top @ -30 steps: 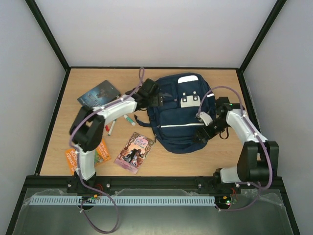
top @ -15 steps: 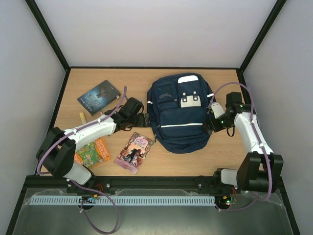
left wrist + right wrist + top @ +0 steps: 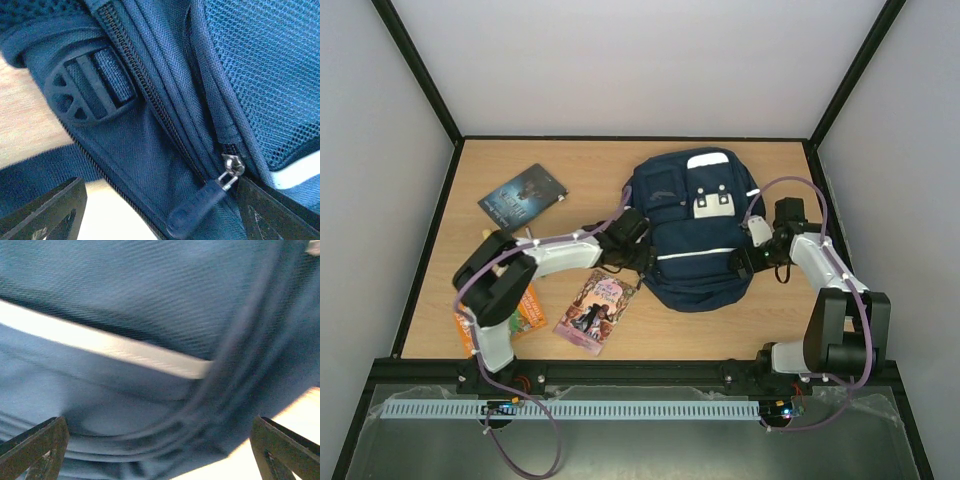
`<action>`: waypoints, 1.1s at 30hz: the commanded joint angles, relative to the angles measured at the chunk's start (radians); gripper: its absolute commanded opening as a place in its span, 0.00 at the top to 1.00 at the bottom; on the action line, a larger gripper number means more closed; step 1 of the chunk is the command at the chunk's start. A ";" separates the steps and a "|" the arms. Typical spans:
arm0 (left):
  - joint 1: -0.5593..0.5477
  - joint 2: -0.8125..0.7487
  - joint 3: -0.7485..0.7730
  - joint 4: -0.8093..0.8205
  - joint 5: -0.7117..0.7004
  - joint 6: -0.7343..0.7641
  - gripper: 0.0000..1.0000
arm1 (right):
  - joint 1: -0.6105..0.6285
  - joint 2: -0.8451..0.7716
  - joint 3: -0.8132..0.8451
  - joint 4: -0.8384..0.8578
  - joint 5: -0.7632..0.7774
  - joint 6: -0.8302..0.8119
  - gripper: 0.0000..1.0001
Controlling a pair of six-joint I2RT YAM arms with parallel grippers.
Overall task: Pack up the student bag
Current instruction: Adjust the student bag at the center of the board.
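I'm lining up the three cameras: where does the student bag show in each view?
Top external: the student bag lies centre-right on the table.
Left wrist: its side, with zipper pull and buckle, fills the frame.
Right wrist: blurred blue fabric fills the frame.
Shared landmark: the white reflective stripe, lower right for the left wrist, across the middle for the right wrist.

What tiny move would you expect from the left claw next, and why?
Probably close the left gripper on the zipper pull. In its wrist view the pull lies between its open fingers, the visible stretch of zip on the student bag looks shut, and the books lie outside on the table.
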 commanded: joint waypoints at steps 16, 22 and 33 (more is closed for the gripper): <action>-0.083 0.226 0.318 -0.086 -0.103 0.062 0.10 | 0.131 -0.181 -0.175 -0.270 -0.197 -0.331 0.11; -0.082 0.005 0.182 -0.188 -0.185 0.010 0.01 | 0.149 -0.274 -0.075 -0.351 -0.142 -0.363 0.08; -0.070 -0.434 -0.136 -0.329 -0.198 -0.093 0.01 | 0.168 -0.308 0.118 -0.407 -0.261 -0.292 0.07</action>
